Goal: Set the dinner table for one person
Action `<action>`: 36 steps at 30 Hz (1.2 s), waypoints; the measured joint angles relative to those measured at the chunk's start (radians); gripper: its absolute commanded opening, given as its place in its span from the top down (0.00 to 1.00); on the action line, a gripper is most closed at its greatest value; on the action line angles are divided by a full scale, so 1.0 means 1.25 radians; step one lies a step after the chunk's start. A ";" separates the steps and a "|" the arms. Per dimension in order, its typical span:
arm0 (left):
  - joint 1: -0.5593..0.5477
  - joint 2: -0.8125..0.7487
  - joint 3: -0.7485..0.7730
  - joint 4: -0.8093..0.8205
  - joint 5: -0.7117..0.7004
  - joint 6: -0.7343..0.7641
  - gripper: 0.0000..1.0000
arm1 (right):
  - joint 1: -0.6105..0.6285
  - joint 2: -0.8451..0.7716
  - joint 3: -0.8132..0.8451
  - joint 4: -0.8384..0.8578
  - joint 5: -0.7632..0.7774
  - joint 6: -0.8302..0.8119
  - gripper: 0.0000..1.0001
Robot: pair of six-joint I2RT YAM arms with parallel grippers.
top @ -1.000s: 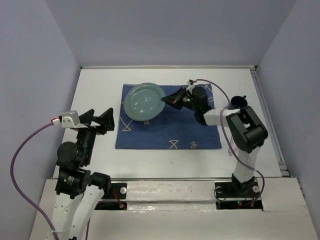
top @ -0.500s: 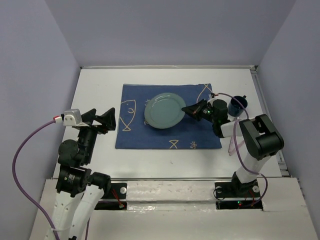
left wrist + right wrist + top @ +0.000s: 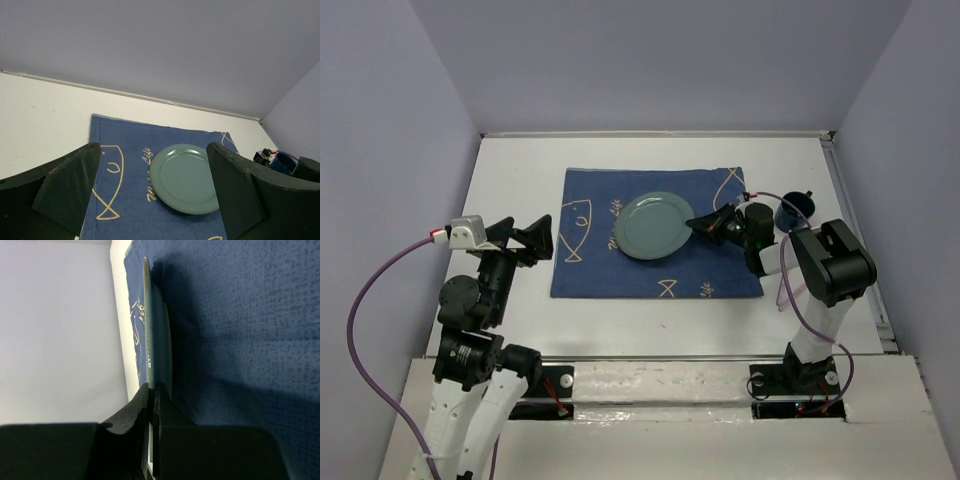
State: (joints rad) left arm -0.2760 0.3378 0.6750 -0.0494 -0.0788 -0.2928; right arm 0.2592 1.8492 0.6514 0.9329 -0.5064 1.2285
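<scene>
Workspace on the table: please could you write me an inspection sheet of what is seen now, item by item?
Surface: large flat white rectangular tabletop, with a dark blue cloth mat with beige line drawings laid on it.
Job's things: round pale green plate on the middle of the mat; small dark blue cup on the tabletop, right of the mat, partly hidden by the right arm.
Clutter: thin pink things on the tabletop, right of the mat, partly hidden by the right arm.
Grippers: left gripper open and empty, left of the mat; right gripper shut on the plate's right rim.
Cables: purple cable loops from the left wrist; another purple cable hangs along the right arm.
Surroundings: pale lilac walls on three sides.
</scene>
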 measured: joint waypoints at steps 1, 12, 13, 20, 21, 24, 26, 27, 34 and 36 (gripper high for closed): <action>0.000 0.001 0.000 0.000 0.000 0.000 0.01 | 0.000 0.003 0.000 0.000 0.000 -0.001 1.00; -0.001 0.001 -0.001 0.000 0.003 0.000 0.01 | 0.000 0.015 -0.017 0.010 0.000 -0.017 1.00; -0.003 0.001 -0.001 0.000 0.003 0.000 0.01 | 0.000 0.015 -0.019 0.008 0.001 -0.020 1.00; -0.004 0.001 -0.001 0.000 0.003 0.000 0.01 | 0.000 0.015 -0.019 -0.011 0.002 -0.052 0.70; -0.004 0.001 -0.001 0.000 0.003 0.000 0.01 | 0.000 0.014 -0.018 -0.020 0.003 -0.057 0.66; -0.004 0.002 -0.001 0.000 0.004 0.000 0.01 | 0.000 0.002 -0.018 -0.084 0.016 -0.096 0.50; -0.004 0.004 -0.001 0.000 0.005 0.000 0.01 | 0.000 -0.018 -0.013 -0.151 0.033 -0.129 0.44; -0.004 0.006 -0.001 0.000 0.005 0.000 0.01 | 0.001 -0.032 -0.010 -0.180 0.042 -0.145 0.39; -0.010 0.014 -0.001 0.000 0.015 -0.007 0.01 | 0.002 -0.175 0.010 -0.352 0.111 -0.248 0.24; -0.012 0.023 -0.001 0.000 0.028 -0.016 0.01 | 0.002 -0.235 0.016 -0.415 0.135 -0.285 0.23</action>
State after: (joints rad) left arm -0.2909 0.3672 0.6735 -0.0490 -0.0433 -0.3122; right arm 0.2611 1.5555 0.6716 0.4137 -0.3382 0.8722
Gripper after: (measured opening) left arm 0.989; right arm 0.752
